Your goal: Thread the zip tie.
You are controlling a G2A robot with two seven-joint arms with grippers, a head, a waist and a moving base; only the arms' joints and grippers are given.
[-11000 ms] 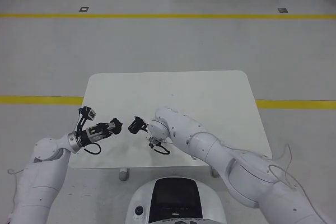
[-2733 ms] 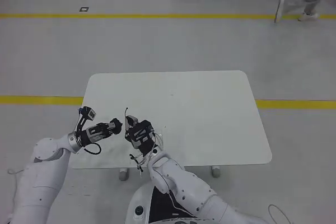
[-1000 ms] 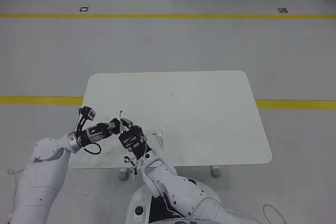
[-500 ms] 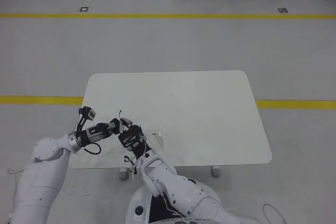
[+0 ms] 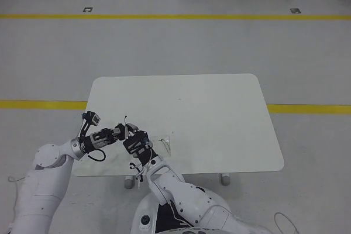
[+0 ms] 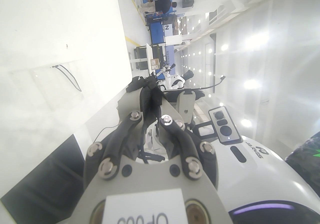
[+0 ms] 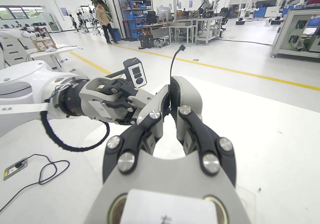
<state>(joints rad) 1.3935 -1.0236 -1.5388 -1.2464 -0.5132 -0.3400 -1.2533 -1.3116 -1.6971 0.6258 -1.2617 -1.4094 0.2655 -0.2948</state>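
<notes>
The right hand [image 7: 170,107] pinched the zip tie [image 7: 172,65], with the left hand [image 6: 150,91] narrow just beside it. Near them on the desk [image 5: 222,111], a clear tray [image 5: 162,144] held a black strand [image 6: 68,75].

- Both arms [image 5: 47,161] were glossy white, with rounded shells.
- The left gripper [image 6: 150,96] had grey fingers [image 6: 172,110], black links [image 6: 120,135] and round silver screws [image 6: 135,115].
- Just behind the left gripper, a black ribbed cable [image 7: 75,146] looped off a dark wrist collar [image 7: 67,102].
- Also behind the left gripper sat a small white-framed black box [image 7: 135,72].
- The right gripper [image 7: 171,97], close beside the left gripper, was built alike and carried a white label [image 7: 165,207].
</notes>
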